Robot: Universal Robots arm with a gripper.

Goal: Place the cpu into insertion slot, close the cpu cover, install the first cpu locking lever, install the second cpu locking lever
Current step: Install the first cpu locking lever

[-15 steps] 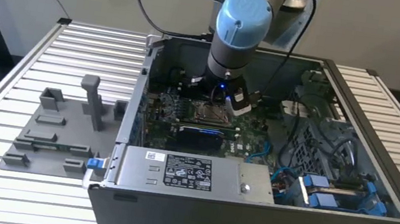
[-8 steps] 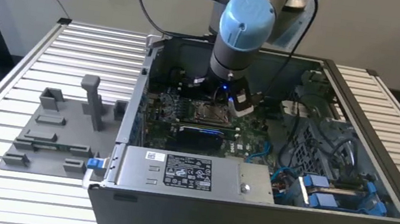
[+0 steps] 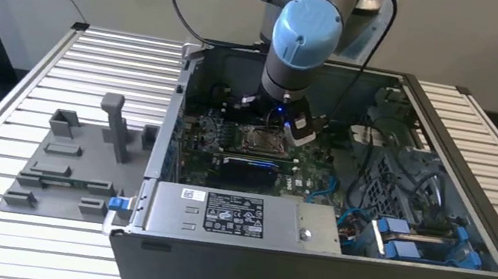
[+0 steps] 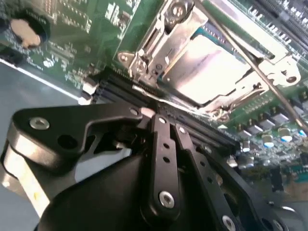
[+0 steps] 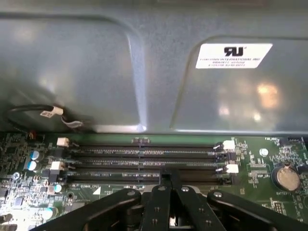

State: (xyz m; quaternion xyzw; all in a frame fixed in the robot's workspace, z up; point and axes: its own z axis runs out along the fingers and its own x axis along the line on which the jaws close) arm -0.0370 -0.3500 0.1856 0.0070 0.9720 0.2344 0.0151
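Closed together stand the jaws of the black two-fingered gripper (image 4: 166, 119), its fingers side by side, and I cannot tell if anything is pinched at their tips. In both wrist views the gripper (image 5: 168, 186) hangs low over the green motherboard (image 4: 82, 43). Its tips sit just beside the near edge of the processor socket and over the row of long black memory slots (image 5: 144, 161).

The cpu (image 4: 207, 62), a small flat square chip with a silver-grey metal top, lies in the socket. The cpu cover (image 4: 154, 48), a thin dark-silver metal frame with a cut-out middle, lies down around it. A thin bright metal lever rod (image 4: 260, 72) runs slantwise along one side of the socket, crossing the frame's edge.

In the exterior view the blue-and-grey robot arm (image 3: 299, 36) reaches straight down into the open grey computer case (image 3: 468, 128), which lies on a pale slatted table (image 3: 43, 64). A grey power-supply box with a white label (image 3: 232, 215) fills the case's near side. Grey plastic fixtures (image 3: 66, 171) stand on the table toward the exterior view's left
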